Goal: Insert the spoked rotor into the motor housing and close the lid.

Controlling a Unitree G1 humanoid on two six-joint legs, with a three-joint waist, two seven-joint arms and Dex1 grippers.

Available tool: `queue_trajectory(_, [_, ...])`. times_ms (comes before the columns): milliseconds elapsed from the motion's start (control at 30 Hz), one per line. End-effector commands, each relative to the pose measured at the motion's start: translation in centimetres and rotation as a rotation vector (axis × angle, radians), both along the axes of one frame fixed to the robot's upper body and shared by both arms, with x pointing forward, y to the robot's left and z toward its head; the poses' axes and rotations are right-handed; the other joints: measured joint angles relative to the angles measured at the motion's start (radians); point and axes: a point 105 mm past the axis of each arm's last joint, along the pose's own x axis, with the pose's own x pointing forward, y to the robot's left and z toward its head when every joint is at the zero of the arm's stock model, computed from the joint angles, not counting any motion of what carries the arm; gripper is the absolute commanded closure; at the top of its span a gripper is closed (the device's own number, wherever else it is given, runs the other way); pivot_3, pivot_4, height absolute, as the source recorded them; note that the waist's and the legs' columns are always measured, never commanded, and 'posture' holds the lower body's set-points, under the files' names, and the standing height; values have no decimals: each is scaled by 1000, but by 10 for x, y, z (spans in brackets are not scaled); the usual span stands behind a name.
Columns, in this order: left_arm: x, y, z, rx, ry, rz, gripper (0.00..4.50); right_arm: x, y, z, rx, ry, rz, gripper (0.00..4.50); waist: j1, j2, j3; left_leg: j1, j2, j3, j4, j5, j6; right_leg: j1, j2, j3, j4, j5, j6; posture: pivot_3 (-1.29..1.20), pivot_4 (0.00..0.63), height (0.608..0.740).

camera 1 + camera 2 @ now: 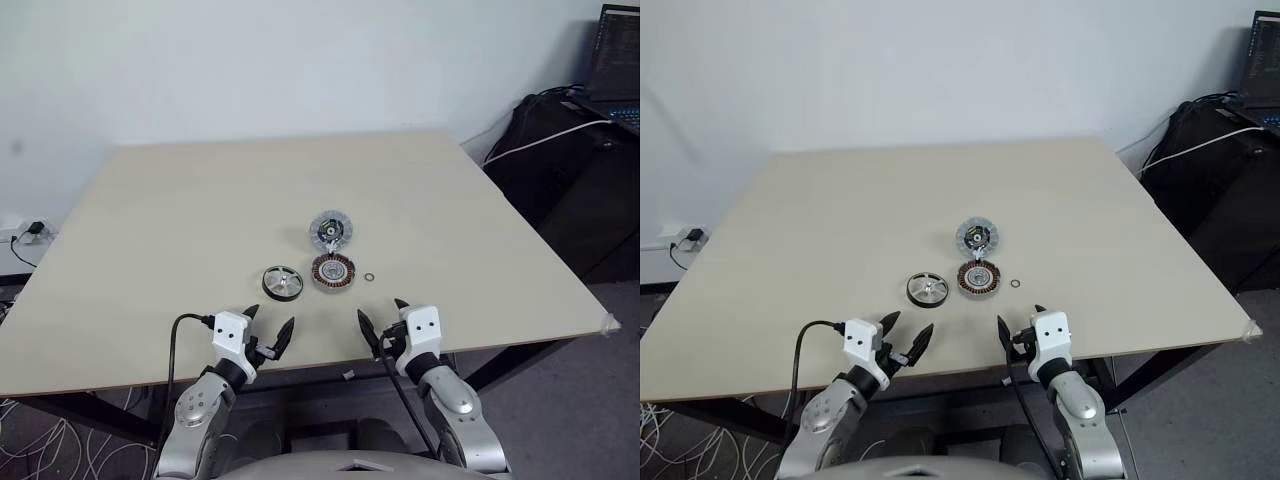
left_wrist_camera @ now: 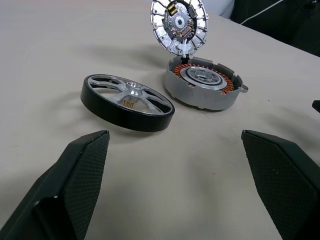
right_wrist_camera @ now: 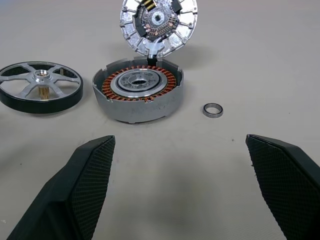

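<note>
A: Both tools, left (image 1: 272, 333) and right (image 1: 381, 318), are spread wide, empty; the rotor (image 2: 127, 101) lies ahead of the left one.

B: A skewed grip could jam it against the housing (image 3: 138, 94), beside it

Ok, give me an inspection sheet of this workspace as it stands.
Surface: beige table, mostly bare.
Job's things: spoked rotor lies flat on the table, beside the motor housing on the robot's left and apart from it; the housing is open with copper windings showing; its lid stands raised at the far side.
Clutter: small metal ring on the table, on the housing's other side.
Grippers: left gripper and right gripper both open, holding nothing, at the near edge.
Cables: black cable on the left arm; white cable at the right.
Surroundings: white wall; laptop on dark furniture.
</note>
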Motion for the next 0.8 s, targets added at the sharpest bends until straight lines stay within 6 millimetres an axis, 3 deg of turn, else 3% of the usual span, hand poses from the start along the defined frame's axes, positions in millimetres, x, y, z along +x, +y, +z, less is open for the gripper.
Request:
queue_trajectory(33, [3, -1, 8, 6, -41, -9, 34, 5, 2, 15, 1, -58, 4, 0, 0, 0, 0, 0, 0, 0, 0, 0, 0, 0, 0, 0, 0, 0, 0, 0, 0, 740])
queue_trajectory(500, [3, -3, 10, 3, -44, -9, 34, 5, 2, 16, -2, -57, 2, 0, 0, 0, 0, 0, 0, 0, 0, 0, 0, 0, 0, 0, 0, 0, 0, 0, 0, 740])
queue_trajectory(800, [4, -5, 12, -4, -44, -10, 34, 34, -10, 5, -82, 14, -72, 0, -1, 0, 0, 1, 0, 0, 1, 0, 0, 1, 0, 0, 1, 0, 0, 0, 0, 740])
